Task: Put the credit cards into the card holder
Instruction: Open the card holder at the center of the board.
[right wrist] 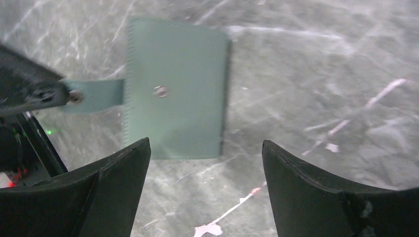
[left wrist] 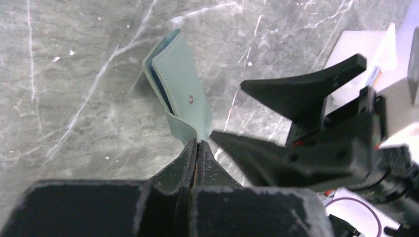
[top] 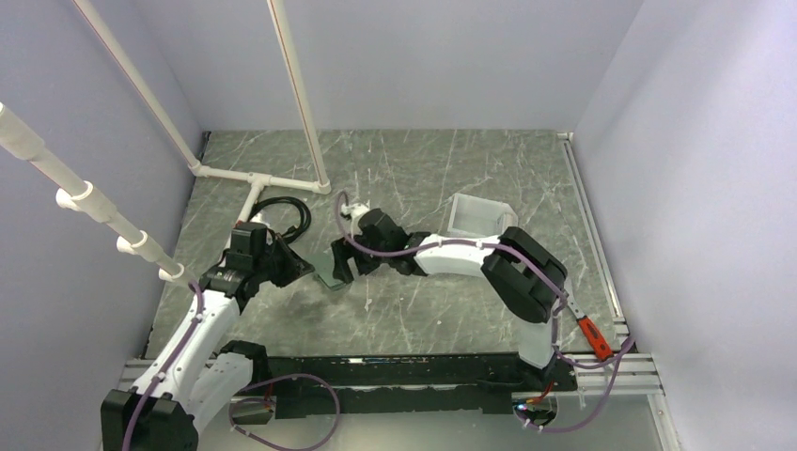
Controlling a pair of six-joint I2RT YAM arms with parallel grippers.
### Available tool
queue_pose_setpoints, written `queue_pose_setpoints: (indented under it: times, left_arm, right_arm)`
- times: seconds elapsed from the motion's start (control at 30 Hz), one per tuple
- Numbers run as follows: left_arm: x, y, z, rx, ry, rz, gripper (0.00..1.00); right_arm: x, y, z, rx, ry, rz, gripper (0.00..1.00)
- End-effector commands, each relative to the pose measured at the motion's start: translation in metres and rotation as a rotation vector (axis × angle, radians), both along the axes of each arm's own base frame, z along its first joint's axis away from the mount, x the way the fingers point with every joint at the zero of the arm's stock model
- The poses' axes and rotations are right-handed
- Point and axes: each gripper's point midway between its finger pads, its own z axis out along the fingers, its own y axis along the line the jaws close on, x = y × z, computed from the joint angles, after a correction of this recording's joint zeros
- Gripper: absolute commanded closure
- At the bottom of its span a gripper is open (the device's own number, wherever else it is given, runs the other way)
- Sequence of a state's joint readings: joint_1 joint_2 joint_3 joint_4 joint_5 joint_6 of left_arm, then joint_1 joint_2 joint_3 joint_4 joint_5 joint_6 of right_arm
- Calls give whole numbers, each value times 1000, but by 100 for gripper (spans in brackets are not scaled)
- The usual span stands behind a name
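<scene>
Left of the centre of the surface [top: 442,319], at about nine o'clock, the left gripper [left wrist: 197,144] is seen with its jaws clenched on the narrow strap tab of the card holder [left wrist: 180,81]. The left forearm is stretched low from the near-left base toward one o'clock, with the wrist pitched down. The card holder is found near the middle of the surface, folded, with its sage-green face and snap stud [right wrist: 159,91] turned up and a sliver of blue lining shown at one edge in the left wrist view. Whether its body is lifted or resting cannot be told.

The step in hand is judged to be the opening of the holder, so that the slots are exposed. It would be done best with the strap pinched firmly as an anchor, while the cover is caught by the other jaws along its free long edge, away from the stud, and peeled back in an arc rather than dragged.

At three o'clock of the holder, the right gripper [right wrist: 205,144] is hung above it with jaws released and spread wide, the holder framed between them. That arm is reached far across from the near-right base, elbow raised and wrist turned downward. No credit cards can be made out in any view. A white bin [top: 475,216] is set at two o'clock, well apart.
</scene>
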State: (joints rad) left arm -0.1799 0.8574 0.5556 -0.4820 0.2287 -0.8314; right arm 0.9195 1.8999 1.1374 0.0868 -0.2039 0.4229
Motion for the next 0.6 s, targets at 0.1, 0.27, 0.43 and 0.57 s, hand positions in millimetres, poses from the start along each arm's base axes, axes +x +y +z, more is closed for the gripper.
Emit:
queue_pose_setpoints:
  times: [0.1,0.27,0.43,0.57]
  left_arm:
    - [11,-7,34,-22,-102,-44,100]
    - [8,-6,32,-25,-97,-44,100]
    - [4,-2,31,-1,-90,-42,100]
    - [2,3,29,28,-80,-33,100]
  right_arm:
    - [-23,32,28,-63,-276,150,16]
    - [-13,35,24,-92,-264,79,38]
    - [-8,28,37,-2,-242,10,58]
    - [1,20,33,58,-138,-17,84]
